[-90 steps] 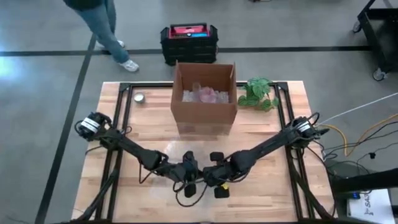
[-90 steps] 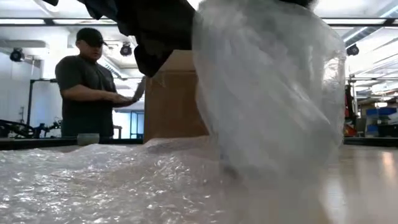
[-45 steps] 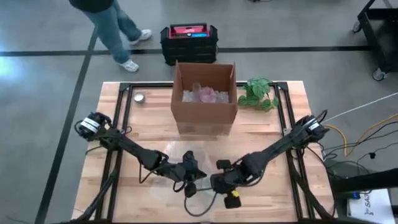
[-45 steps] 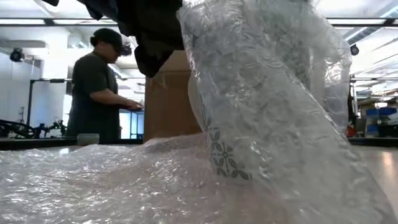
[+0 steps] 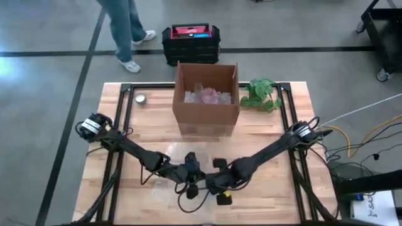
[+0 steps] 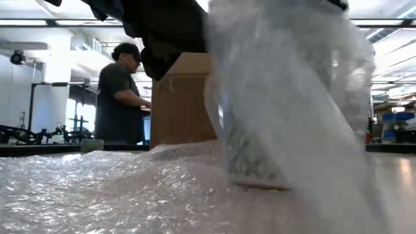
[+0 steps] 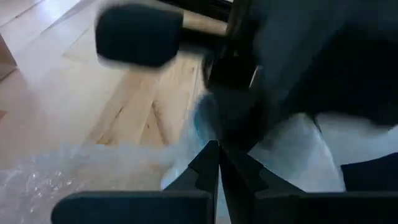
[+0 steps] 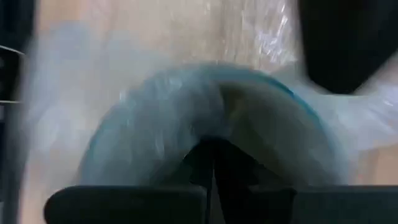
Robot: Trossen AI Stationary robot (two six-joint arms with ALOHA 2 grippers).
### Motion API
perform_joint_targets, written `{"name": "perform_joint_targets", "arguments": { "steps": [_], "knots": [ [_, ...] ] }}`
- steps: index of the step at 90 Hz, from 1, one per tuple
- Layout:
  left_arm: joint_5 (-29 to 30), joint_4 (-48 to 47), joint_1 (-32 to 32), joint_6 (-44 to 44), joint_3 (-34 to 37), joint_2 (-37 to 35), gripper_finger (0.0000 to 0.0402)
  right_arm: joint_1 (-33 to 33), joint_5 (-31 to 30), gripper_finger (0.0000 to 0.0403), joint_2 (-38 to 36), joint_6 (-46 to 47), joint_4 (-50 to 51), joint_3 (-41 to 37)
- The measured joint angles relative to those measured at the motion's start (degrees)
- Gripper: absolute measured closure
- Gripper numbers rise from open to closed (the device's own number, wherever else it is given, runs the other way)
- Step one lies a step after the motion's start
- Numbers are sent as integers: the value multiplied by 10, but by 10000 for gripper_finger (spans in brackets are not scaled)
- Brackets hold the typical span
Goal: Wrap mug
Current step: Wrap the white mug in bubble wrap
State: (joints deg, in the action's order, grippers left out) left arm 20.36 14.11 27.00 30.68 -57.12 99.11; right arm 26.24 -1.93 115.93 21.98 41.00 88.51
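Since half a second ago your right gripper (image 5: 215,182) has swung back beside the left gripper (image 5: 196,182) over the mug (image 6: 250,156), which stands mid-wrap under bubble wrap (image 6: 130,188) at the table's (image 5: 157,129) near edge, both grippers pinched shut on wrap; next, fold it tight.

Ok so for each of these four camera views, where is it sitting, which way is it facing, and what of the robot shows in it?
High view: overhead, looking straight down on the table, cardboard box and both arms.
Low view: at tabletop height, facing across the bubble wrap to the wrapped mug, an arm overhead, a person behind.
Left wrist view: behind the left gripper, jaws shut on bubble wrap.
Right wrist view: behind the right gripper, jaws shut at the mug's rim.
Shared: the low and high views both show the box.
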Motion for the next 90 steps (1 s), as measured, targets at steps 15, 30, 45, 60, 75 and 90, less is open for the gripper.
{"name": "perform_joint_targets", "arguments": {
  "steps": [15, 30, 45, 60, 75, 90],
  "knots": [
    [0, 0, 0, 0, 0, 0, 402, -3, 9, 403, 16, -3, 0, 4],
    [0, -1, 0, -2, 0, 0, 402, -4, 4, 403, -3, -25, 9, 17],
    [0, -1, 0, -2, 0, 0, 402, -7, 4, 403, -48, -36, 5, 35],
    [0, -1, 0, -2, 0, 0, 402, -7, 7, 403, -69, -31, 13, 33],
    [0, -1, 0, -2, 0, 0, 402, -7, -27, 403, -58, -25, 15, 33],
    [-1, -1, 0, -2, 0, 0, 402, -7, -69, 403, -24, -25, 2, 33]
  ]
}}
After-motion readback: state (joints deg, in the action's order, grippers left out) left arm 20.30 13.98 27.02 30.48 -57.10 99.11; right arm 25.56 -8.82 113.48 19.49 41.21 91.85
